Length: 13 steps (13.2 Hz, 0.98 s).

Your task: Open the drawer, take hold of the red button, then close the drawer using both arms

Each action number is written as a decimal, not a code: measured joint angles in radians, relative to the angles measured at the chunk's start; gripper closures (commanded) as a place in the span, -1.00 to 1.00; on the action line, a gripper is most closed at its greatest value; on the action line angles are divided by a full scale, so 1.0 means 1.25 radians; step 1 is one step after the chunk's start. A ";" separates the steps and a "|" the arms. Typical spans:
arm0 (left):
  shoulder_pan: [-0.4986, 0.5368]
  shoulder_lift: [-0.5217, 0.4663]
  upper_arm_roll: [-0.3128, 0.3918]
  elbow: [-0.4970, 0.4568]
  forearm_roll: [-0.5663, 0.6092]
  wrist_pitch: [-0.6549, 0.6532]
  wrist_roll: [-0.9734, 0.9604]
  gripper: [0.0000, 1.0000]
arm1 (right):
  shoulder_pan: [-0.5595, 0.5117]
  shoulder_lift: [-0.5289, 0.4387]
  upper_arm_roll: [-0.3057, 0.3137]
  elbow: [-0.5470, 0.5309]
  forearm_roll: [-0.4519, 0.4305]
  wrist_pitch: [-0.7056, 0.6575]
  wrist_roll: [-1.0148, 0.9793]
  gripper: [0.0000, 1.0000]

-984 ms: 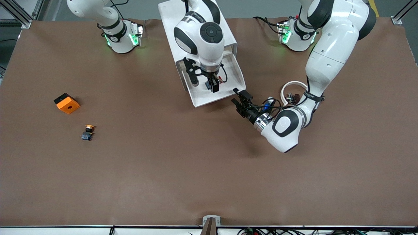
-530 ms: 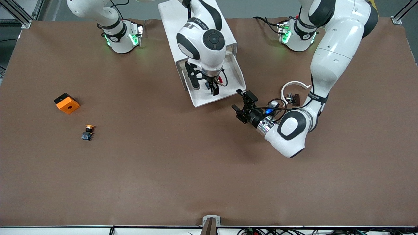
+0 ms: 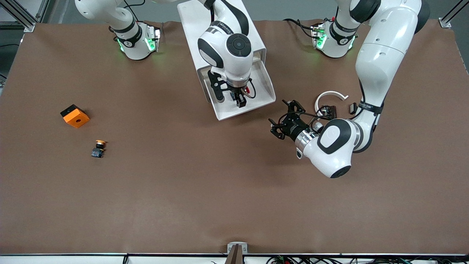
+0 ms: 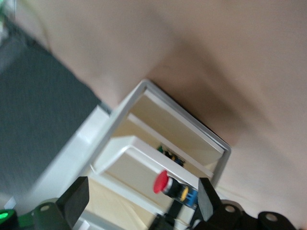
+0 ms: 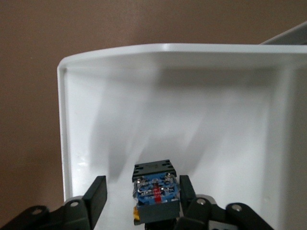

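The right gripper point(image 3: 240, 99) hangs over the open drawer point(image 3: 265, 96), its fingers closing around the button point(image 4: 173, 186) (red cap sideways, blue base showing between the pads in the right wrist view point(image 5: 156, 191)). Just beside the drawer's front corner, toward the left arm's end, the left gripper point(image 3: 286, 118) hovers above the table point(image 3: 183, 190) with its fingers spread wide, holding nothing. A white ring point(image 3: 329, 97) lies near it.

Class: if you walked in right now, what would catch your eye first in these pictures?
First, the right gripper inside the open white drawer, its fingers around the red-capped button. Next, the left gripper, open over the table beside the drawer toward the left arm's end.
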<state>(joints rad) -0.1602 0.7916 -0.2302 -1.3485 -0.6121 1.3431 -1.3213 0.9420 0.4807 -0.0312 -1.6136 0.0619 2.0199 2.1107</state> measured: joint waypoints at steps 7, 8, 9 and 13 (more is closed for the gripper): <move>-0.030 -0.021 -0.004 -0.001 0.172 0.202 0.225 -1.00 | 0.001 0.005 0.002 0.000 0.000 0.001 -0.015 1.00; -0.035 -0.022 -0.005 0.000 0.190 0.224 0.250 -1.00 | 0.001 0.005 0.001 0.000 0.000 0.001 -0.019 1.00; -0.040 -0.023 -0.005 0.000 0.215 0.239 0.274 -1.00 | 0.000 0.005 0.000 0.002 0.000 0.001 -0.021 1.00; -0.074 -0.040 -0.006 0.004 0.285 0.300 0.311 -1.00 | -0.037 -0.001 -0.010 0.043 0.000 -0.034 -0.069 1.00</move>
<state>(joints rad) -0.2523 0.7414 -0.2375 -1.3429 -0.2564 1.7184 -0.9321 0.8963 0.4796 -0.0442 -1.5593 0.0619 1.9772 2.0239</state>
